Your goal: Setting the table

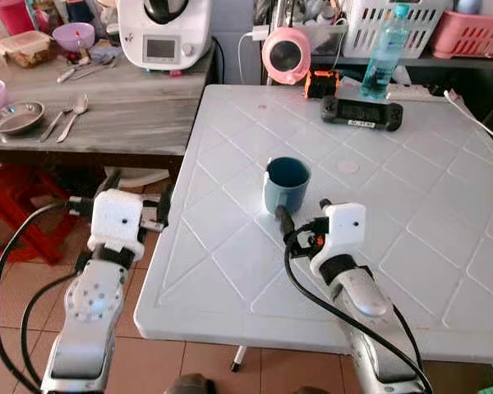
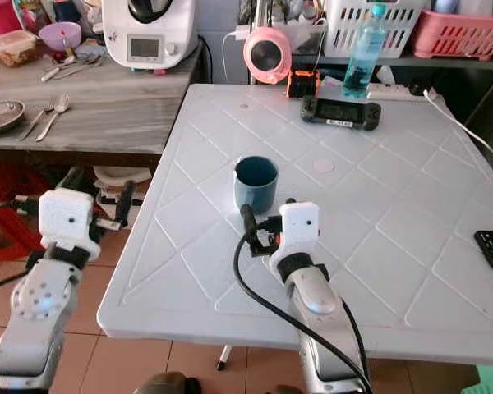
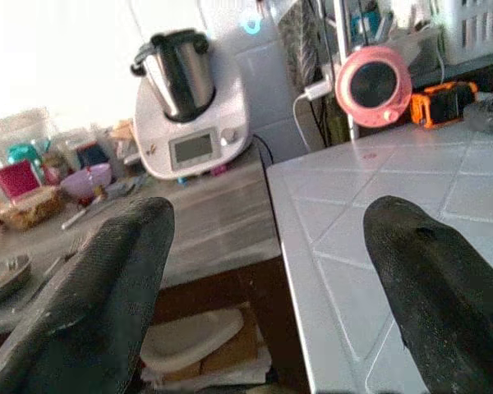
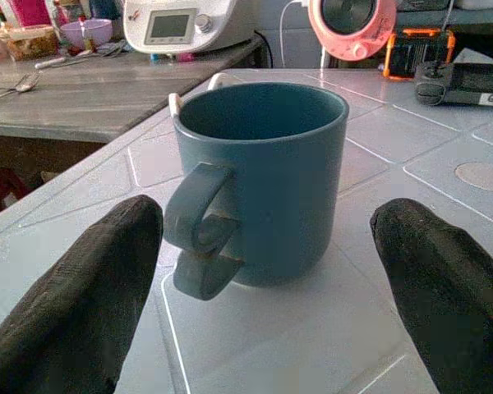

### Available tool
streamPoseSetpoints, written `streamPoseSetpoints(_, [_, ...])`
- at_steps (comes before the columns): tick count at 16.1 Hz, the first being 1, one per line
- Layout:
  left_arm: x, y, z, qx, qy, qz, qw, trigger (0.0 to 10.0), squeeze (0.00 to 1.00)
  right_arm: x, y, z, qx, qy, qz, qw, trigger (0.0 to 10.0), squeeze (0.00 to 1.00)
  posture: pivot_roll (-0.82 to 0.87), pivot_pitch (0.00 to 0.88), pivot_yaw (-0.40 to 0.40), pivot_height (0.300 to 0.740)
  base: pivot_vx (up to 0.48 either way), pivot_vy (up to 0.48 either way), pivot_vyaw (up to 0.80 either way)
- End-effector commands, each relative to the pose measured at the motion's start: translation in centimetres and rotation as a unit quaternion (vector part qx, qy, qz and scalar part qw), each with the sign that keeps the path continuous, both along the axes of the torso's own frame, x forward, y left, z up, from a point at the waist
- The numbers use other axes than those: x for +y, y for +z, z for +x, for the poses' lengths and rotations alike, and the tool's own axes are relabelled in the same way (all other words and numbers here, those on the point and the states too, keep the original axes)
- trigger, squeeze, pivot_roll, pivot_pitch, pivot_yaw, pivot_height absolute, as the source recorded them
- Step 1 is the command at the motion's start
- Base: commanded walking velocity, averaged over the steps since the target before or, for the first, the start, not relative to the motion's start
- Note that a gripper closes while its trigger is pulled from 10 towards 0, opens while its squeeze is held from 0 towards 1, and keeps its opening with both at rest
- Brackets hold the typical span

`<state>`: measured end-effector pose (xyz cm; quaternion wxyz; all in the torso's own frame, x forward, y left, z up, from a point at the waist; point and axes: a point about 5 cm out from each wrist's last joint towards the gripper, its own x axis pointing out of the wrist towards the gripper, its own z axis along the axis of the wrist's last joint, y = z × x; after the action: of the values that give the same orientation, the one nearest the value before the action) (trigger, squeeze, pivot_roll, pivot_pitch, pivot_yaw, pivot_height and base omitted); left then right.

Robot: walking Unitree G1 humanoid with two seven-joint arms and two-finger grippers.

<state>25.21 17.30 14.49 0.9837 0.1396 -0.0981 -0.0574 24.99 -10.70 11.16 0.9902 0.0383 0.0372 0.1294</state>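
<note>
A blue mug [image 1: 287, 185] stands upright near the middle of the white table [image 1: 230, 271], its handle turned toward me [image 4: 199, 238]. My right gripper [image 1: 304, 215] rests low over the table just on my side of the mug, open, with the fingers [image 4: 74, 304] spread wider than the mug and nothing held. Off the table's left edge my left gripper [image 1: 140, 189] hovers above the floor, open and empty, its fingers [image 3: 107, 295] pointing toward the wooden counter [image 1: 131, 115].
The counter holds a metal bowl [image 1: 15, 116], a spoon [image 1: 76, 111], a fork [image 1: 56, 123] and a white kitchen machine [image 1: 164, 33]. At the table's far edge lie a black controller [image 1: 361, 112], a water bottle [image 1: 386, 51] and a pink round device [image 1: 286, 54]. A red stool [image 1: 8, 205] stands under the counter.
</note>
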Motion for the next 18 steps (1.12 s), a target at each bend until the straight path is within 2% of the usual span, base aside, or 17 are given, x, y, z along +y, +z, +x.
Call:
streamPoseSetpoints(1, [0.1, 0.0, 0.3, 0.003, -0.001, 0.013, 1.0, 10.0, 0.0, 0.4, -0.2, 0.3, 0.006, 0.006, 0.001, 1.0, 10.0, 0.0, 0.01, 0.0, 0.057, 0.74, 0.0, 0.0, 0.0])
streamPoseSetpoints(4, [0.9, -0.4, 1.2, 0.014, 0.018, 0.021, 1.0, 10.0, 0.0, 1.0, -0.8, 0.7, 0.026, 0.025, -0.009, 0.999, 10.0, 0.0, 0.01, 0.0, 0.055, 0.74, 0.0, 0.0, 0.0])
streamPoseSetpoints(6, [1.3, -0.8, 1.0, 0.024, 0.017, 0.012, 1.0, 10.0, 0.0, 1.1, -0.8, 0.8, 0.025, 0.029, -0.011, 0.999, 10.0, 0.0, 0.01, 0.0, 0.048, 0.74, 0.0, 0.0, 0.0])
streamPoseSetpoints(8, [1.1, -1.9, 0.1, 0.051, 0.001, -0.011, 0.999, 10.0, 0.0, 0.7, -0.6, 0.6, 0.021, 0.02, -0.011, 1.0, 10.0, 0.0, 0.01, 0.0, 0.043, 0.74, 0.0, 0.0, 0.0])
streamPoseSetpoints(10, [0.9, -2.4, 0.0, 0.055, -0.004, -0.013, 0.998, 10.0, 0.0, 0.4, -0.6, 0.4, 0.021, 0.014, -0.008, 1.0, 10.0, 0.0, 0.0, 0.0, 0.045, 0.74, 0.0, 0.0, 0.0])
streamPoseSetpoints(12, [0.4, -3.2, 0.3, 0.079, -0.026, -0.029, 0.996, 10.0, 0.0, 0.0, -0.1, 0.4, 0.017, -0.002, 0.003, 1.0, 10.0, 0.0, -0.02, 0.0, 0.041, 0.74, 0.0, 0.0, 0.0])
streamPoseSetpoints(16, [-0.4, -3.5, 0.3, 0.087, -0.043, -0.038, 0.995, 10.0, 0.0, 1.0, -0.1, 0.3, 0.029, 0.013, 0.011, 0.999, 10.0, 0.0, -0.02, 0.0, 0.03, 0.74, 0.0, 0.0, 0.0])
streamPoseSetpoints(18, [-0.7, -3.4, 0.7, 0.086, -0.045, -0.045, 0.994, 10.0, 0.0, 1.5, 0.0, 1.1, 0.04, 0.016, 0.01, 0.999, 10.0, 0.0, -0.03, 0.0, 0.02, 0.74, 0.0, 0.0, 0.0])
